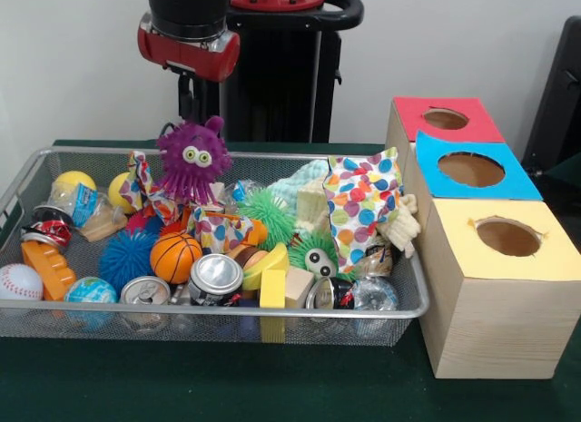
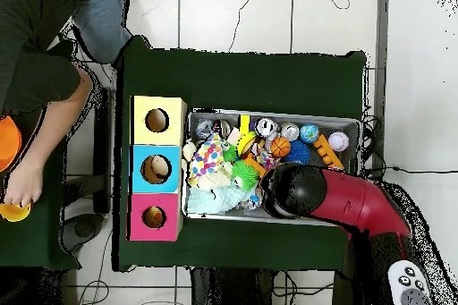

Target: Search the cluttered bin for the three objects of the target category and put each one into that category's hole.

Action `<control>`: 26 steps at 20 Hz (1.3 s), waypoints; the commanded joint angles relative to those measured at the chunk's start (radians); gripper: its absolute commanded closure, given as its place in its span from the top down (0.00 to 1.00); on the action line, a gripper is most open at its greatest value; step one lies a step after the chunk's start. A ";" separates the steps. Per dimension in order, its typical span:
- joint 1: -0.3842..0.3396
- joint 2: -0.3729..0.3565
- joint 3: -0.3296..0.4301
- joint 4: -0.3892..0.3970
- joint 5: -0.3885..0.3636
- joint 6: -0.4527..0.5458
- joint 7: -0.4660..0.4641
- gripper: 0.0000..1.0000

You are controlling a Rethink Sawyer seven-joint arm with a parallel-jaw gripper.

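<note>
In the front view we see the arm (image 1: 189,32) standing over the left-centre part of the wire bin (image 1: 54,155), and a purple spiky toy with big eyes (image 1: 192,159) hangs just under it, lifted above the other things. The jaws are clamped on this toy. The bin is full: balls, cans, a green spiky ball (image 1: 269,215), a dotted paper bag (image 1: 361,204). To the right of the bin stand three boxes with holes, red (image 1: 445,120), blue (image 1: 470,166) and yellow (image 1: 508,237); nothing shows inside the holes here.

In the overhead view the arm (image 2: 335,199) covers the bin's edge (image 2: 349,122) and hides the purple toy. The blue box's hole (image 2: 156,169) seems to hold something pale. We judge that the sorting is at an early stage, with most of it still to do. A person's arm (image 2: 40,154) reaches at the left side, well apart from the bin
</note>
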 commanded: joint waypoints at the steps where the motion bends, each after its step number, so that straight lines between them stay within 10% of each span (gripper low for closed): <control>1: -0.004 0.022 0.022 0.007 0.036 0.036 0.100 0.00; 26: -0.147 -0.095 0.062 0.039 0.013 0.153 -0.104 0.00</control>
